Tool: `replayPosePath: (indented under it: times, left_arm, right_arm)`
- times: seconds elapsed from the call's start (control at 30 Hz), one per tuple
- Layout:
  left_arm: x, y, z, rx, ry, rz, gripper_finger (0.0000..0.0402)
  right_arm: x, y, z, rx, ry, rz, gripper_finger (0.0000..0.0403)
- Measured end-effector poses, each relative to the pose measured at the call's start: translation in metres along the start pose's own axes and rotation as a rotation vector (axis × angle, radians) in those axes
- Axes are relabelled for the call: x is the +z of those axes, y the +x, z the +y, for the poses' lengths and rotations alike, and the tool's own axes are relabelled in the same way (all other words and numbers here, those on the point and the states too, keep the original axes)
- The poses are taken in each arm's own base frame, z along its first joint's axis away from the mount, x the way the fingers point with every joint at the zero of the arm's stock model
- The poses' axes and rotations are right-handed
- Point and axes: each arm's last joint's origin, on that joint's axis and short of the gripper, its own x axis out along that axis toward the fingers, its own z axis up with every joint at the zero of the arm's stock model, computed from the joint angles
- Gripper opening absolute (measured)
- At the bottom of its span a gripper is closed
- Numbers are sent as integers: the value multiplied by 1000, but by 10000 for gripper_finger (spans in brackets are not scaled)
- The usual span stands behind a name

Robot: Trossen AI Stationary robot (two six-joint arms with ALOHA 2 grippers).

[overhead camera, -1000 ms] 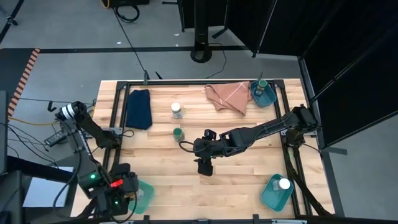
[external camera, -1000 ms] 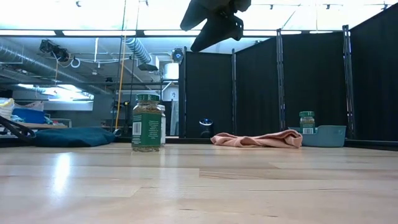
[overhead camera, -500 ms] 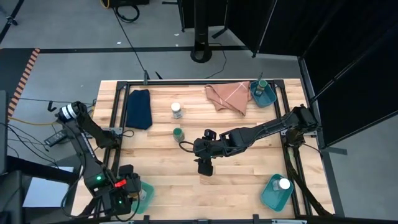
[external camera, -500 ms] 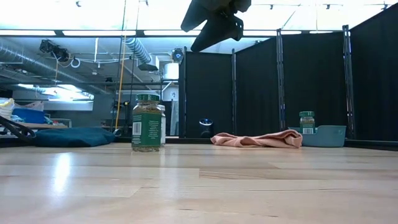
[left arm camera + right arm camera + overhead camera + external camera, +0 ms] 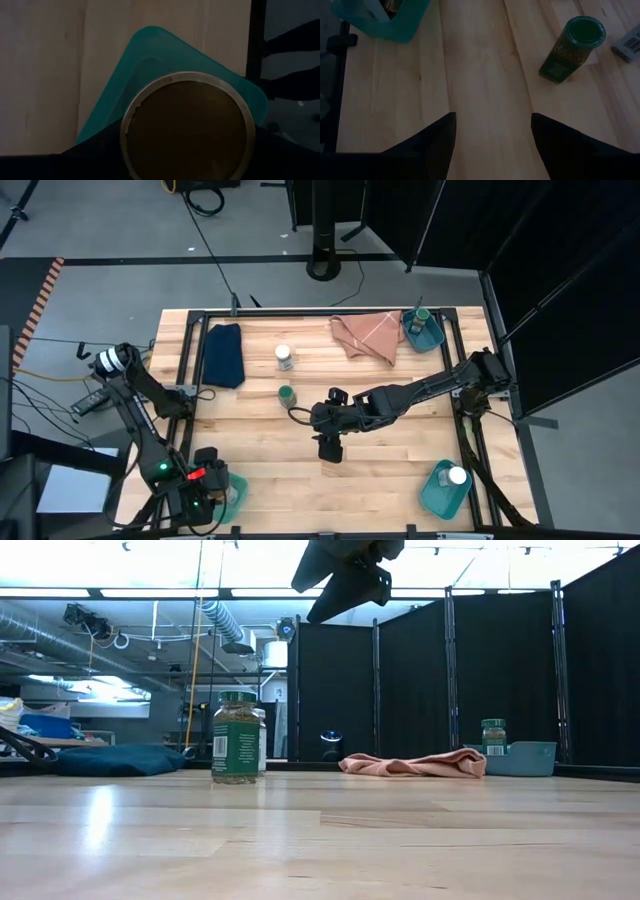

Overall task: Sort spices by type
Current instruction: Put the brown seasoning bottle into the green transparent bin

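Observation:
My left gripper [image 5: 210,488] is at the table's near left corner, shut on a spice jar [image 5: 187,127] whose round brown end fills the left wrist view. The jar is over a teal bin [image 5: 150,50]. My right gripper [image 5: 492,145] hangs open above the table's middle [image 5: 330,442], with nothing between its fingers. A green-lidded jar [image 5: 572,47] stands on the wood to its far left [image 5: 287,394]. A white-lidded jar [image 5: 284,357] stands beyond that. Another green-lidded jar [image 5: 418,313] is in the far right bin. Another white-lidded one [image 5: 457,475] is in the near right bin. My left gripper comes at the jar from above, slanting down. The jar's round end [image 5: 187,100] faces the wrist camera and hides where the fingers touch. The jar sits over the inside of the bin; whether it touches the bin's floor I cannot tell.
A folded dark blue cloth [image 5: 223,355] lies at the far left and a pink cloth [image 5: 365,335] at the far middle. Teal bins stand at the far right [image 5: 428,335] and near right [image 5: 438,492]. A black frame [image 5: 185,350] rims the table.
My left gripper has sunk toward the near left bin, carrying the jar with it.

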Motion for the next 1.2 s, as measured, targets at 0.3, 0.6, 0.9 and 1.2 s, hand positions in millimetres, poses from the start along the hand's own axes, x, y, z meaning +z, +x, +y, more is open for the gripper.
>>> replayPosePath:
  times: [0.3,0.6,0.9,1.2]
  left_arm:
    - [0,0,-1,-9,4,4,296]
    - [6,1,2,-22,-41,60,326]
    - [12,3,4,-33,-38,71,328]
    - [14,3,5,-56,-31,123,329]
  right_arm:
    - [0,0,0,0,7,0,264]
    - [0,0,0,2,9,-3,268]
    - [0,0,0,1,7,-3,282]
    - [0,0,0,1,-18,-2,304]
